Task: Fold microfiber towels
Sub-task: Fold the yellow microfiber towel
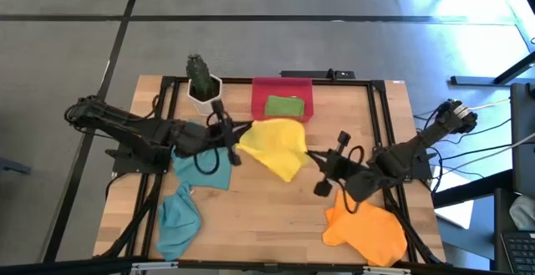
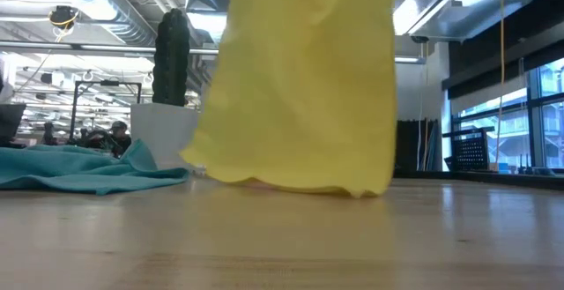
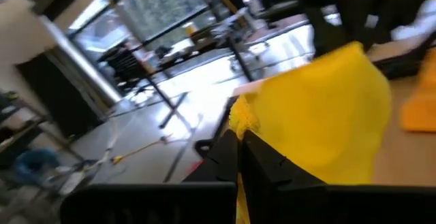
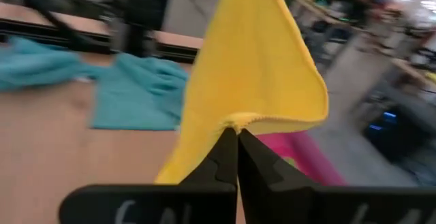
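The pale wooden slatted worktop (image 1: 276, 216) with its black frame carried everything. On it, near the right front corner, lay a crumpled orange microfiber towel (image 1: 366, 233), apart from the rest. Along the left side lay two teal-blue microfiber towels: one spread flat under the left arm (image 1: 203, 171), the other bunched nearer the front edge (image 1: 178, 218); the low view showed teal cloth rumpled on the wood (image 2: 84, 168).

The soft yellow microfiber towel (image 1: 272, 145) hung in the air over the middle of the worktop, stretched between both arms; in the low view its bottom hem (image 2: 300, 78) touched or nearly touched the wood. The left gripper (image 1: 235, 147) held one corner of it, its fingers (image 3: 255, 157) pressed together on the frilled edge. The right gripper (image 1: 308, 153) held the opposite corner, its fingers (image 4: 219, 163) pinched shut on the hem.

At the back edge stood a rigid red rectangular tray (image 1: 261, 99) with a folded lime green microfiber towel (image 1: 284, 106) lying inside it. Just left of the tray stood a white pot with a dark green cactus (image 1: 201, 81).
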Robot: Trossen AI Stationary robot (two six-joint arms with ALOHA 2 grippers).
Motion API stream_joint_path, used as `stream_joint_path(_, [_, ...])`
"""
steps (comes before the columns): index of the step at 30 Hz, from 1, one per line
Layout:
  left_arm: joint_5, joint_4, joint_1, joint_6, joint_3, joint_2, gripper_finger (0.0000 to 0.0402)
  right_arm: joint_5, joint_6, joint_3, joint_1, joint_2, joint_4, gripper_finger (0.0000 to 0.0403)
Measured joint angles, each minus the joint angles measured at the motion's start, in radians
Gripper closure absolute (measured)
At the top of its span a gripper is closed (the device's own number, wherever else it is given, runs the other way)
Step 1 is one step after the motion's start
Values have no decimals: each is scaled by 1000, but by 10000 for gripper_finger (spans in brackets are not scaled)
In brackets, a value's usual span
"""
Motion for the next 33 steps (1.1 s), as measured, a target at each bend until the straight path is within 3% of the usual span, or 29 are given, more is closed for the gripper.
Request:
stream_joint_path(5, [-28,-7,-117,-55,0,5,402,-69,28,61,85,-5,-11,403])
stream_joint_path(9, [-119,-3,-194,-91,1,4,402,-88,29,129,144,-5,-33,403])
stream_joint_path(15, [-186,-6,-237,-96,18,1,402,-87,174,218,171,-6,-218,403])
stream_joint_path(18, [-175,-57,-210,-141,18,1,402,-90,312,218,144,-5,-351,403])
stream_joint_path(23, [-31,-207,-104,-312,-18,4,402,-121,530,151,87,-5,-534,403])
stream_joint_path(28, [37,-196,-8,-357,-112,5,402,-158,623,76,23,-5,-603,403])
stream_joint_path(33, [139,-69,99,-336,-220,5,402,-186,626,7,-61,-8,-605,403])
